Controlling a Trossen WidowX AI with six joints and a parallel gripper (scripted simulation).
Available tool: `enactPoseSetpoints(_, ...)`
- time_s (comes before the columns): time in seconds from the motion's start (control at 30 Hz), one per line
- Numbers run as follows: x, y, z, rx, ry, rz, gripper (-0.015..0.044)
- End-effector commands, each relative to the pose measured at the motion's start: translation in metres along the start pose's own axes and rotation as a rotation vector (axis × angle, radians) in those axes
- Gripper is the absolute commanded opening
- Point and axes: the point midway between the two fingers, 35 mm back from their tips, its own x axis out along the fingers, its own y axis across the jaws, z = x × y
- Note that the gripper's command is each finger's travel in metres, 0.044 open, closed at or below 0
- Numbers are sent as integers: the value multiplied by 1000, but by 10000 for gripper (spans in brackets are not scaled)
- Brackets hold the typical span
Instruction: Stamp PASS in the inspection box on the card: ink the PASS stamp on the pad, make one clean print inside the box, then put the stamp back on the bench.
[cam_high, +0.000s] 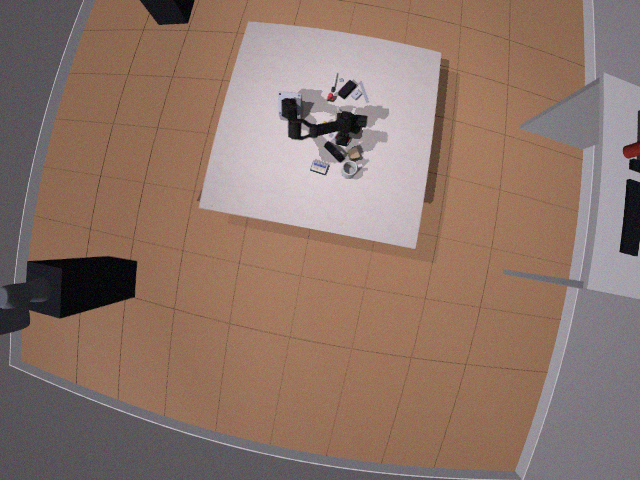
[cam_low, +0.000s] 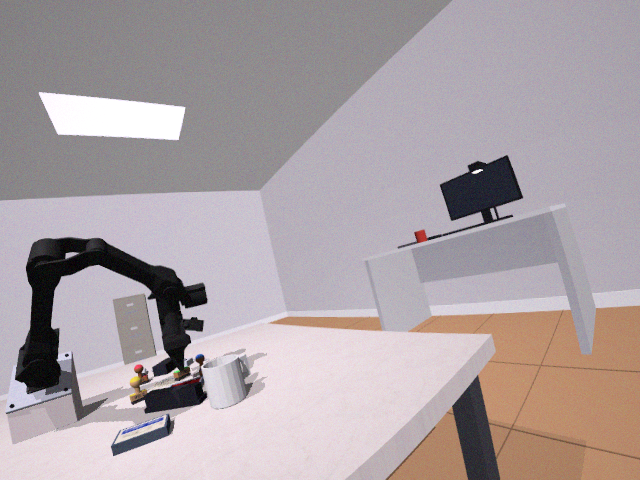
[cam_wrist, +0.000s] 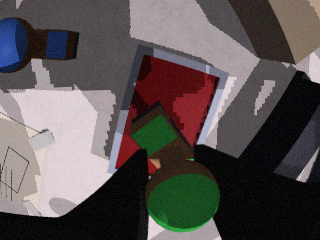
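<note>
Top view: a pale surface (cam_high: 248, 170) (cam_low: 330, 372) (cam_wrist: 75, 112) is shown with a black arm (cam_high: 324, 128) (cam_low: 124, 266) reaching over small things; a mug (cam_high: 349, 168) (cam_low: 223, 383) and a blue-striped box (cam_high: 319, 166) (cam_low: 140, 434) lie at the near side. No writing can be read.

Exterior view: the arm is bent down at left, its fingertips low behind the mug. The box's label is too blurred to be read. If the arm were swung towards the mug, it might be knocked.

Wrist view: a green-topped stamp (cam_low: 180, 372) (cam_wrist: 182, 202) (presumably PASS, though no lettering is shown) is pinched by the fingers above the red ink pad (cam_wrist: 175, 95) (cam_low: 187, 383). Whether contact is made cannot be told. The stamp is seen turned relative to the pad, so ink might be taken unevenly if it were pressed at a tilt or over the rim. A slip in the pinch could skew the print. At left, the card (cam_wrist: 25, 175) carries a drawn box and lines, illegible; a blue-topped stamp (cam_wrist: 11, 45) (cam_low: 200, 357) is seen beyond.
</note>
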Motion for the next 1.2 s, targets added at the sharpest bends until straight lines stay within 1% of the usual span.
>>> enactPoseSetpoints(0.0, -7, -1, 1, 8, -2, 0, 0)
enactPoseSetpoints(0.67, -37, 0, 0, 12, -2, 0, 0)
enactPoseSetpoints(1.17, -38, 46, -6, 375, -3, 13, 0)
